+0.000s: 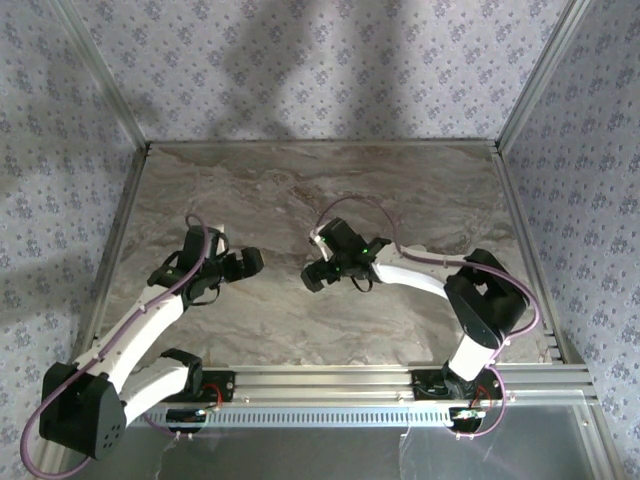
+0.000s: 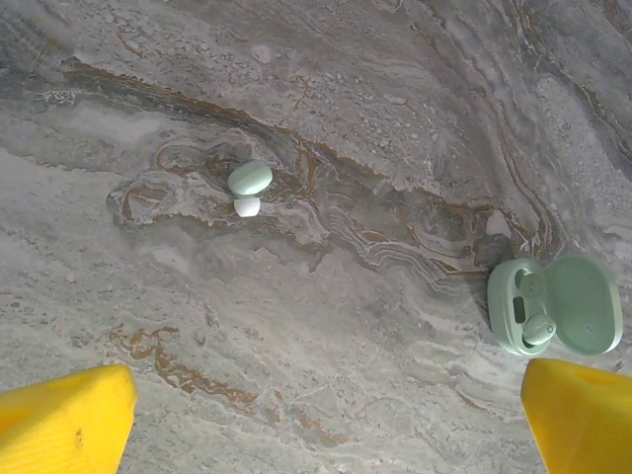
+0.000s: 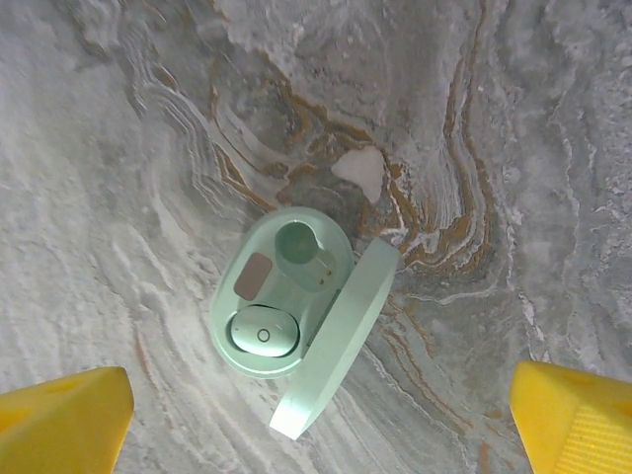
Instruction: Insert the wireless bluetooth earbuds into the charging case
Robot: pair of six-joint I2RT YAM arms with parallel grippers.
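Ahead of the left gripper (image 2: 326, 425), a little left of its centre line, one loose earbud (image 2: 249, 185) lies on the table (image 2: 296, 336). Its fingers (image 2: 64, 420) are spread wide with nothing between them. The case (image 2: 497, 296) sits to that gripper's right, just ahead of the right finger, with its lid (image 2: 585, 304) swung open.

The right gripper (image 3: 316, 425) is likewise spread wide and empty. It hangs over the case, which lies ahead of it and slightly left of centre. A seated earbud (image 3: 262, 334) fills the nearer well. The farther socket (image 3: 296, 242) is vacant, and two small contact pins (image 3: 321, 269) show at its edge.

Step in hand, as judged: collect the loose earbud with the left gripper.

- Centre the jaws on the body before descending.
- Close slowly across its narrower width (a rounded, glossy piece is likely to squirt sideways under a fast pinch).
- Carry it so the white tip faces down into the socket.
- The case looks light and may skid. Steadying it with the right gripper is advisable.

Materials:

- Earbud: smooth pale greenish-white plastic, bean-shaped, with a whiter nub at one end.
- Case: the same tone, an oval pebble form with a hinged lid.
- Table: marble-patterned grey with brown veining and a low sheen.
- Fingers: blocky yellow wedges.
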